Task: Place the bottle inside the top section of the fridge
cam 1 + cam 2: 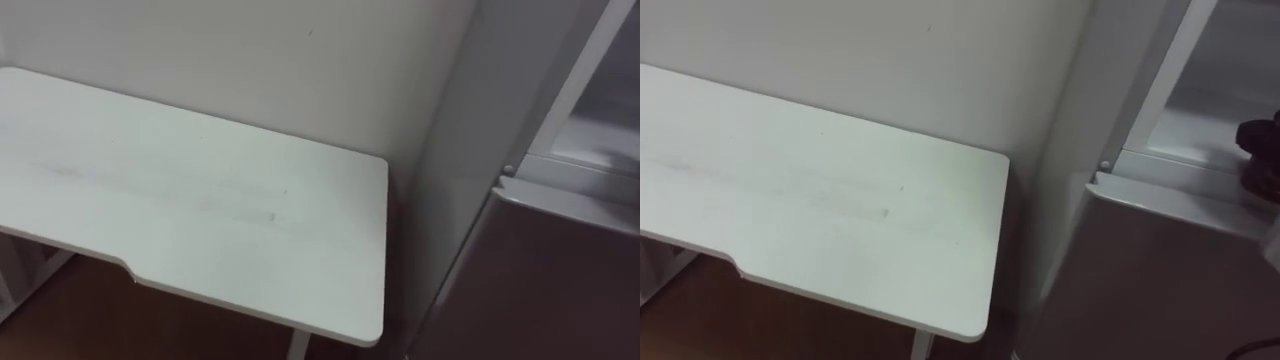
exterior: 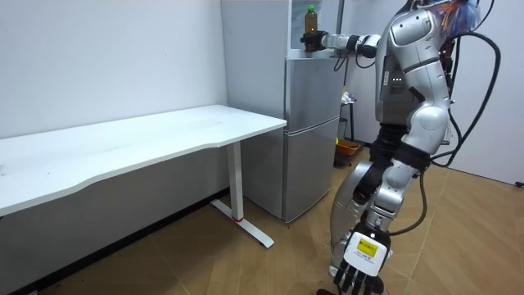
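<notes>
Now | right hand (image 2: 313,39) fingers grasp bottle (image 2: 310,18), axis upright, at upper fridge (image 1: 1205,125) mouth, interior just ahead | left hand (image 2: 360,258) hangs low, fingers released.

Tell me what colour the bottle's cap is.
The cap is green, best seen in the room view, on the bottle held in the right hand.

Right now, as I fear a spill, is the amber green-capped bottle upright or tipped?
Upright: the amber green-capped bottle stands cap up in the right robot hand at the upper compartment of the grey fridge.
</notes>
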### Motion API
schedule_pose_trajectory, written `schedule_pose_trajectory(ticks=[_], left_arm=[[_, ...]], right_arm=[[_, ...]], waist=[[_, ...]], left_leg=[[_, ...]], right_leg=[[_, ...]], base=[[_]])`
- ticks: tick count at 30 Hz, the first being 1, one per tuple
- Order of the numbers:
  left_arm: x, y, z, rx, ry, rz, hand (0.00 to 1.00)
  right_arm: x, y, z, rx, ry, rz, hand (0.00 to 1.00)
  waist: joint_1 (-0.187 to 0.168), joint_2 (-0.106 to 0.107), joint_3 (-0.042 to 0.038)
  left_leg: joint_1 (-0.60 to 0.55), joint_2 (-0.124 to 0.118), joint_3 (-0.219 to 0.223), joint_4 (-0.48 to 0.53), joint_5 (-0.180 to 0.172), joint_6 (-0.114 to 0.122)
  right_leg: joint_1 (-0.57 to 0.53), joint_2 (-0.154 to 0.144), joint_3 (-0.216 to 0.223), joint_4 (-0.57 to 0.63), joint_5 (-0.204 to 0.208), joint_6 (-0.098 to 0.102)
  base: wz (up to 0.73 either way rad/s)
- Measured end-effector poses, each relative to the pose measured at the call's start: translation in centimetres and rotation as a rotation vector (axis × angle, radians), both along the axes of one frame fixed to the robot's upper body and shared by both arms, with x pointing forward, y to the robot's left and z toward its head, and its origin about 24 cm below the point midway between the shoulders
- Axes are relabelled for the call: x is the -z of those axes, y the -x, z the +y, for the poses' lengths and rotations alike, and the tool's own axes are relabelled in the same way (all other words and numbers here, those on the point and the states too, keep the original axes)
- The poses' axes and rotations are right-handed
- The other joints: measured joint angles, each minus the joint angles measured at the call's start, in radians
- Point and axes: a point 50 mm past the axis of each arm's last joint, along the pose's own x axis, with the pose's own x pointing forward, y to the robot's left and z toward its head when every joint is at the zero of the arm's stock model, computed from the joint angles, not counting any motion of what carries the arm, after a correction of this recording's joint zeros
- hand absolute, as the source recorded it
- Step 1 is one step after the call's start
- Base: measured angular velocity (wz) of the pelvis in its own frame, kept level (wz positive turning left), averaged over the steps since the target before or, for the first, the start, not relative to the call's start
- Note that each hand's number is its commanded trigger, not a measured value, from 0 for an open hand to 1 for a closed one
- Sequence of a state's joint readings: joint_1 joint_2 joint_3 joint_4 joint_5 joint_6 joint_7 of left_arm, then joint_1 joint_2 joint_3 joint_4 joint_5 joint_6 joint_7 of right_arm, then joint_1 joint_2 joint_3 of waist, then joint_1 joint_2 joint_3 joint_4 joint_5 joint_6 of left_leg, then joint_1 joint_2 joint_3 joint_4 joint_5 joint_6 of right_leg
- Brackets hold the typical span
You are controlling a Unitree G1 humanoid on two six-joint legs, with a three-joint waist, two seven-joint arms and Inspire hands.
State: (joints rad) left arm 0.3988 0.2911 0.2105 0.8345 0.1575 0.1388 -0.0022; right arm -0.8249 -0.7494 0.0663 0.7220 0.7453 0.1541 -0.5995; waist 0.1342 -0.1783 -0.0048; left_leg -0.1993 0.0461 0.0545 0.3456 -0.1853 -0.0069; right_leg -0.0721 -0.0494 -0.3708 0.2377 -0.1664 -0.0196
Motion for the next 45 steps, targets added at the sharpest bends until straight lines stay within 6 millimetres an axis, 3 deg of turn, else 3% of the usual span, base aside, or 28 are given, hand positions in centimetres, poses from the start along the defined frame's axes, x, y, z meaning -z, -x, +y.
schedule_pose_trajectory(ticks=[16, 21, 27, 32, 37, 42, 44, 45], left_arm=[[-0.2, 0.2, 0.6, -0.048, -0.030, -0.013, 0.00], [-0.2, 0.3, 0.5, -0.044, -0.023, -0.009, 0.00], [-0.2, 1.1, 0.5, -0.050, -0.004, 0.021, 0.00], [-0.4, 1.1, 0.8, -0.034, -0.008, 0.030, 0.00], [-1.1, 1.0, 2.2, -0.028, -0.042, 0.032, 0.00], [-1.1, 1.0, 2.2, -0.029, -0.044, 0.030, 0.00], [-1.1, 1.0, 2.2, -0.029, -0.046, 0.028, 0.00], [-1.1, 1.0, 2.2, -0.030, -0.048, 0.028, 0.00]], right_arm=[[0.2, -0.1, -0.1, 0.061, -0.006, 0.040, 1.00], [0.3, -0.6, -0.5, 0.058, -0.012, 0.080, 1.00], [0.4, -0.5, -1.2, 0.030, 0.016, 0.123, 1.00], [0.7, -0.2, -1.8, -0.004, 0.099, 0.198, 1.00], [1.6, -0.1, -2.1, -0.022, 0.109, 0.262, 1.00], [1.7, -0.1, -2.1, -0.039, 0.182, 0.324, 1.00], [1.7, -0.1, -2.1, -0.045, 0.201, 0.335, 0.68], [1.7, -0.1, -2.1, -0.042, 0.208, 0.344, 0.42]], waist=[[0.021, -0.008, 0.0013], [0.027, -0.003, 0.0069], [0.041, -0.007, 0.0038], [0.060, -0.020, 0.0045], [0.068, -0.051, 0.0119], [0.073, -0.060, 0.0085], [0.081, -0.060, 0.0087], [0.088, -0.060, 0.0092]], left_leg=[[0.004, 0.001, -0.001, 0.002, 0.001, -0.001], [0.015, 0.001, -0.003, 0.003, 0.001, -0.001], [0.020, 0.001, -0.003, 0.002, 0.002, -0.002], [0.021, 0.003, -0.008, 0.001, 0.005, -0.006], [0.014, 0.013, -0.019, 0.017, 0.002, -0.017], [0.003, 0.015, -0.035, 0.031, 0.000, -0.023], [0.002, 0.017, -0.035, 0.032, 0.000, -0.024], [-0.001, 0.017, -0.036, 0.032, 0.000, -0.024]], right_leg=[[0.008, 0.003, 0.002, 0.000, 0.001, -0.002], [0.018, 0.001, -0.001, -0.001, -0.001, -0.002], [0.020, 0.000, -0.001, 0.004, -0.002, -0.003], [0.025, 0.001, -0.012, 0.006, -0.002, -0.008], [0.030, 0.002, -0.034, 0.007, -0.013, -0.019], [0.022, 0.005, -0.039, 0.024, -0.021, -0.025], [0.022, 0.006, -0.041, 0.025, -0.022, -0.026], [0.023, 0.006, -0.043, 0.025, -0.023, -0.027]], base=[[0.00], [0.00], [0.00], [0.02], [0.06], [0.07], [0.00], [0.04]])
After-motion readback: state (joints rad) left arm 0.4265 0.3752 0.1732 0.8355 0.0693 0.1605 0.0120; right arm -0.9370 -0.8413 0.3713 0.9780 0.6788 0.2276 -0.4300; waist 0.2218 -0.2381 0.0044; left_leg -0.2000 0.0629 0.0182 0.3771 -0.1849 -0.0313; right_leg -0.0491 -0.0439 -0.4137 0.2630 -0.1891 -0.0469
